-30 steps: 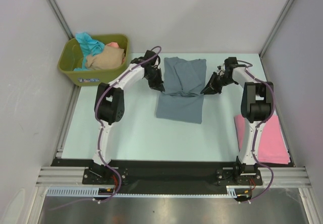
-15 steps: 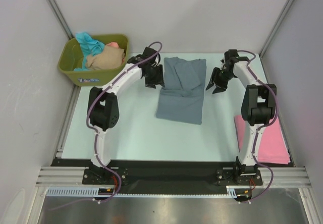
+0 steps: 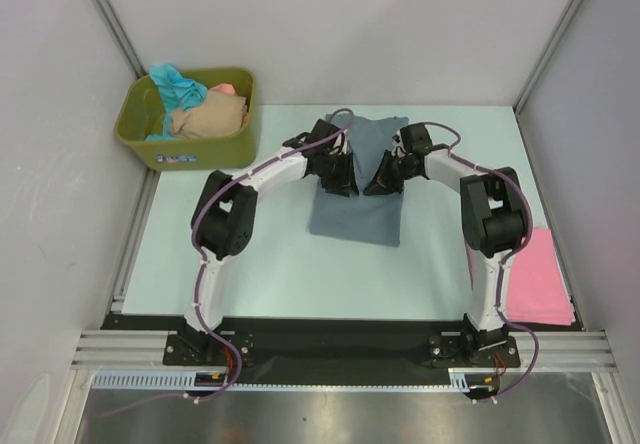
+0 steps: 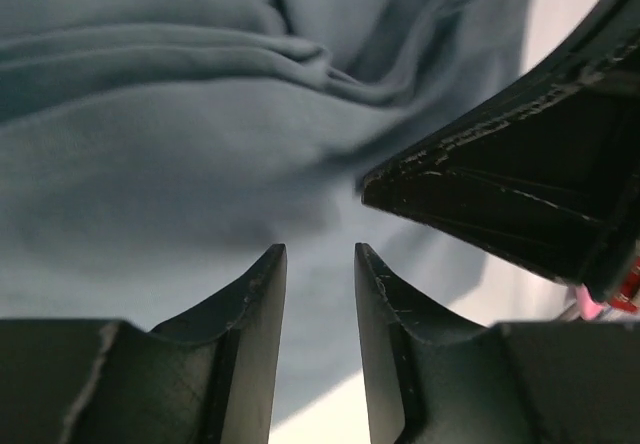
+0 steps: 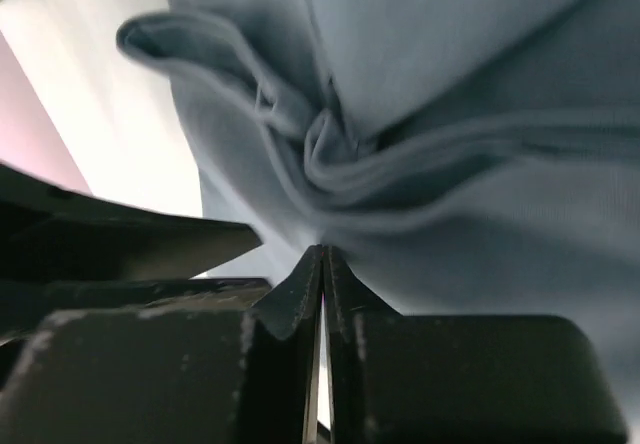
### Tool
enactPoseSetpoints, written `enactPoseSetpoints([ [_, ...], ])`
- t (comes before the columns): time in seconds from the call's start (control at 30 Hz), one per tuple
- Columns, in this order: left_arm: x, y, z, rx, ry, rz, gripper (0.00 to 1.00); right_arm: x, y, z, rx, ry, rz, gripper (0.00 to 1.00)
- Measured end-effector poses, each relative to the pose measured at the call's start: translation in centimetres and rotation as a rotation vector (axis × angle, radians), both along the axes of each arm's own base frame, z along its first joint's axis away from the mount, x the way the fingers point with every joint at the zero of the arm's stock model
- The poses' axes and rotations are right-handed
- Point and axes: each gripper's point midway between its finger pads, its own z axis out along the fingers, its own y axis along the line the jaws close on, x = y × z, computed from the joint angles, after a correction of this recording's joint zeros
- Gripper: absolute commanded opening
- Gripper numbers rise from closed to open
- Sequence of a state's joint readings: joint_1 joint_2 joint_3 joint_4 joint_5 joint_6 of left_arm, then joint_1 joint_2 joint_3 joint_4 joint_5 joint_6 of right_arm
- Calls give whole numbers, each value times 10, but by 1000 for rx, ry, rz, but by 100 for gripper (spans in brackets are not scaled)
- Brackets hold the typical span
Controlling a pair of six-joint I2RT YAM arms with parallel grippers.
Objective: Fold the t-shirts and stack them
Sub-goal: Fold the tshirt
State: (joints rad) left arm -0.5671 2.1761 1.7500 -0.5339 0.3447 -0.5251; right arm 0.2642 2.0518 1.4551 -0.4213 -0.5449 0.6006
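An olive-green tub (image 3: 190, 152) stood on the 10 o'clock corner of the pale surface (image 3: 260, 254). Three crumpled shirts lay in it. A teal shirt (image 3: 178, 86) was heaped at the tub's 11 o'clock side and rose above the rim. A beige shirt (image 3: 208, 116) filled the middle and the 3 o'clock side. A bit of a salmon shirt (image 3: 226, 89) showed at 1 o'clock, behind the beige one.

The grey-blue shirt (image 3: 355, 214) lay on the surface from its centre toward 12 o'clock, with a narrower folded part on top of a wider lower part. A pink shirt (image 3: 540, 274) lay flat at the 4 o'clock edge, well apart from the grey-blue one.

Both hands were over the middle of the grey-blue shirt, close together. The left hand (image 4: 320, 264) was on the 9 o'clock side, its fingers only narrowly apart, with nothing between them and cloth below. The right hand (image 5: 322, 259) was on the 3 o'clock side, its fingers pressed together with the tips at a bunched fold. No cloth was caught between them.
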Motion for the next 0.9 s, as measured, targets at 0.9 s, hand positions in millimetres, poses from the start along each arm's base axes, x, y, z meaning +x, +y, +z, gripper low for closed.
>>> enactPoseSetpoints([
  [0.9,63,16,-33,-92,21,98,46,93,-16,-36,217,1,-175,8],
])
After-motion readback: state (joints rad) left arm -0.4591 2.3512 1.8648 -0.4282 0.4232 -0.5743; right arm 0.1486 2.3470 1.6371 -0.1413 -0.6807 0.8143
